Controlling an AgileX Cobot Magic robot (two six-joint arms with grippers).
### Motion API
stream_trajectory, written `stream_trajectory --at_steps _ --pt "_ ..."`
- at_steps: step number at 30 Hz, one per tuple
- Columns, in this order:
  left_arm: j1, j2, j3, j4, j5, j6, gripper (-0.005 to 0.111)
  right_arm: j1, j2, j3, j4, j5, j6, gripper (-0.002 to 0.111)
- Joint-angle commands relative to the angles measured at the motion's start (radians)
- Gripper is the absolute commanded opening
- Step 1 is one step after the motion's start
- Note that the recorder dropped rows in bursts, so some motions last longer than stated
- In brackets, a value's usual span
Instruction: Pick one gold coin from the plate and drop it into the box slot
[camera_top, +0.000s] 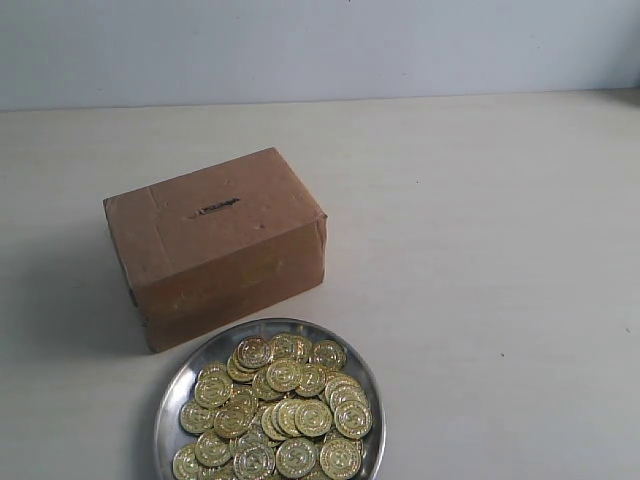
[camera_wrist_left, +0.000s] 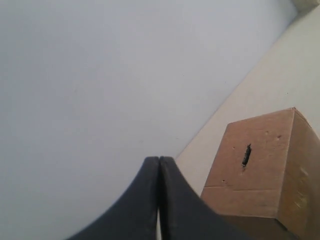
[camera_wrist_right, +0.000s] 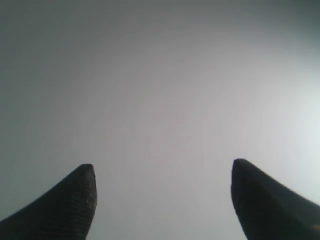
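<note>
In the exterior view, the box (camera_top: 215, 245), a brown cardboard carton, is sitting on the pale tabletop (camera_top: 480, 250), turned at a slight angle. The box slot (camera_top: 215, 208) is showing as a short dark slit with rough edges in the middle of the box's top face. The plate (camera_top: 200, 358), a round shiny metal dish with a raised rim, is lying just beside the box, on the camera-facing side of it. Whether its rim is touching the carton's lower edge cannot be told. The gold coins (camera_top: 280, 410) are lying heaped in the plate, overlapping one another and covering most of its floor. A plain light wall (camera_top: 300, 45) is rising behind the box, beyond the far edge of the tabletop. Neither arm is showing here.

In the left wrist view, the left gripper (camera_wrist_left: 159, 159) is holding its dark jaws pressed flat together, tip to tip. It is hanging apart from the box, higher than its top face, and the slot is facing upward in plain sight. The wall is filling most of this view.

In the right wrist view, the right gripper (camera_wrist_right: 163, 165) is holding its dark jaws spread wide, with only a plain grey blurred surface showing between them. The box is lying outside this view.
</note>
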Motion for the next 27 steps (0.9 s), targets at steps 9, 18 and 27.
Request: stream_trajectory --at_steps 9,18,27 --pt "0.003 -0.121 0.006 -0.002 0.004 -0.005 0.000 -0.006 -0.059 0.402 -0.007 -0.149 -0.004 0.071" --pt "0.003 -0.121 0.006 -0.002 0.009 -0.005 0.000 -0.006 -0.059 0.702 -0.007 -0.147 -0.004 0.071" --pt "0.015 -0.121 0.006 0.247 0.013 -0.005 0.000 -0.006 -0.074 0.879 -0.007 -0.086 -0.004 0.071"
